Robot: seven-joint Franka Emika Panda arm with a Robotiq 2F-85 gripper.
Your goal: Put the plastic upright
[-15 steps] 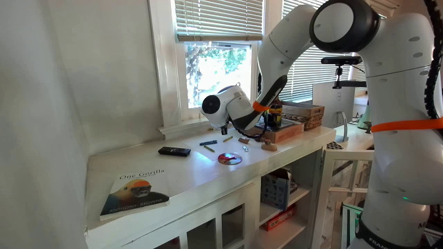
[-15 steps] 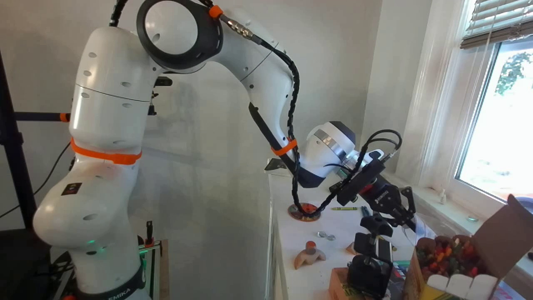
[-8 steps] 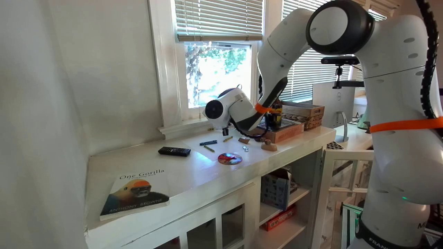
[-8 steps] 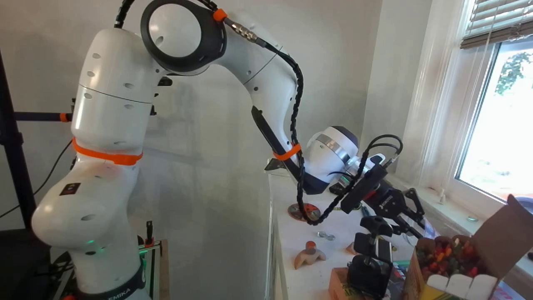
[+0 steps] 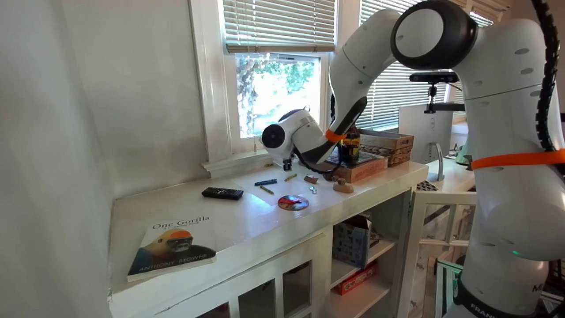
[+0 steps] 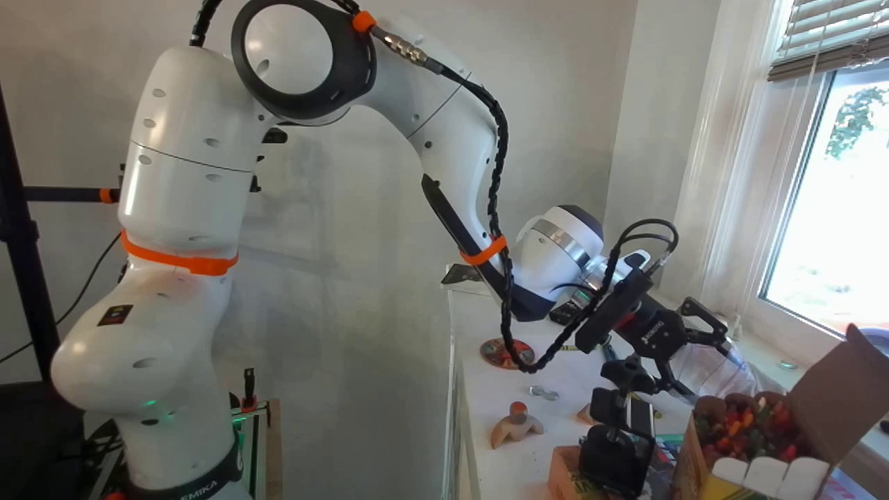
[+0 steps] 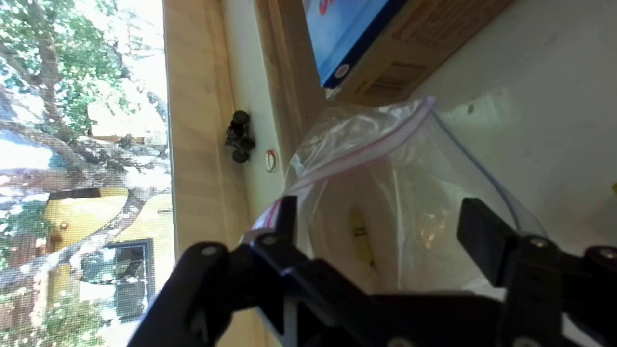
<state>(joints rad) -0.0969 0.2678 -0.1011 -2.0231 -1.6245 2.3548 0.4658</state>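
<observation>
Now the gripper (image 7: 381, 219) stands spread far wider, the clear plastic bag (image 7: 414, 193) fanned out between its jaws, which probably opens it for standing upright.

I'm seeing a transparent bag (image 7: 424, 202) edged in pink and violet-blue, the black hand (image 7: 381, 219), a white arm (image 6: 451, 149) banded in orange, a white worktop (image 5: 247, 221) and a black remote (image 5: 222, 193).
</observation>
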